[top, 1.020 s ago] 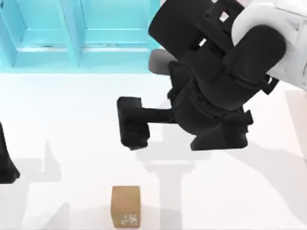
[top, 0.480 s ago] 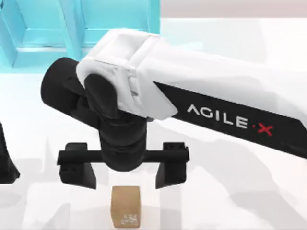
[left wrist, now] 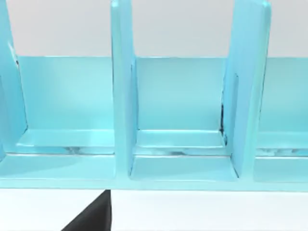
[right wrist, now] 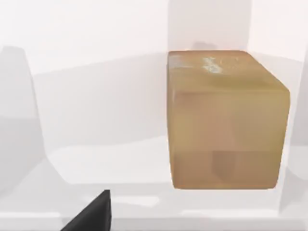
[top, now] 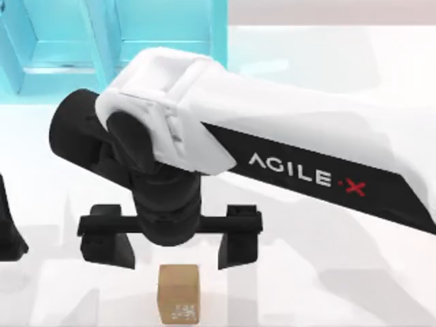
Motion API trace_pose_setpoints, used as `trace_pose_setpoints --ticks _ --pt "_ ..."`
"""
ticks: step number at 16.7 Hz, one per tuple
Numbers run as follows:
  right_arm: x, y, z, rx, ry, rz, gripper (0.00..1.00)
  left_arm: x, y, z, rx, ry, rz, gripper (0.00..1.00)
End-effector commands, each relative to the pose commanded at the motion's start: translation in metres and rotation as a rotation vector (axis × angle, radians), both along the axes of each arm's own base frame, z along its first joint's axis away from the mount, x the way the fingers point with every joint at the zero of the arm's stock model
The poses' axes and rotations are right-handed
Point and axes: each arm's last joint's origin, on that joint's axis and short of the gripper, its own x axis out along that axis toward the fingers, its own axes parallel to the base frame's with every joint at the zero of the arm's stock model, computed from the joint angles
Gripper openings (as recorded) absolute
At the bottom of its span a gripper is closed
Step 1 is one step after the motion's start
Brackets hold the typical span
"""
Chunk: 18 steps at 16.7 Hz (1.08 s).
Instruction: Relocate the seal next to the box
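The seal (top: 179,293) is a small tan block with faint white marks on its near face, lying at the table's front edge. My right gripper (top: 176,261) hangs open just behind it, one black finger (top: 109,244) on each side of the seal's line and set wider than the block. Up close in the right wrist view, the seal (right wrist: 226,120) rests on the white table with nothing touching it. The box (top: 102,48) is a cyan case with open compartments at the back left; the left wrist view faces its dividers (left wrist: 122,96). My left arm (top: 8,231) stays parked at the left edge.
The right arm's white and black body (top: 272,150) stretches across the table from the right, covering its middle. White table surface (top: 327,293) lies bare to the right of the seal and along the front left.
The right arm swung from the back right toward the front left. Its gripper now stands spread open just behind the seal, and in the last half second it edged slightly left. The seal has not moved.
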Motion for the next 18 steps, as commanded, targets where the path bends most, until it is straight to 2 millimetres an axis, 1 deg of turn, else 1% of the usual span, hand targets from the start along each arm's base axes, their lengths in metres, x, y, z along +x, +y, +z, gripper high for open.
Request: trace_pose_setpoints --ticks 2,3,5,7,9,10,12,15,18 --pt "0.0 0.001 -0.005 -0.002 0.0 0.003 1.0 0.0 0.0 0.0 0.0 0.0 0.0 1.0" --pt "0.0 0.001 -0.012 -0.006 0.001 0.004 1.0 0.0 0.0 0.0 0.0 0.0 0.0 1.0" --pt "0.001 0.003 -0.033 -0.005 0.001 0.004 1.0 0.0 0.0 0.0 0.0 0.0 0.0 1.0" --pt "0.001 0.005 -0.059 0.005 -0.005 0.004 1.0 0.0 0.0 0.0 0.0 0.0 0.0 1.0" --pt "0.0 0.004 -0.083 0.006 -0.005 0.004 1.0 0.0 0.0 0.0 0.0 0.0 0.0 1.0" --pt "-0.001 0.003 -0.092 0.002 -0.003 0.004 1.0 0.0 0.0 0.0 0.0 0.0 0.0 1.0" --pt "-0.002 0.002 -0.1 -0.002 -0.001 0.004 1.0 0.0 0.0 0.0 0.0 0.0 0.0 1.0" --pt "-0.002 0.002 -0.1 -0.002 -0.001 0.004 1.0 0.0 0.0 0.0 0.0 0.0 0.0 1.0" --pt "-0.002 0.002 -0.1 -0.002 -0.001 0.004 0.77 0.0 0.0 0.0 0.0 0.0 0.0 1.0"
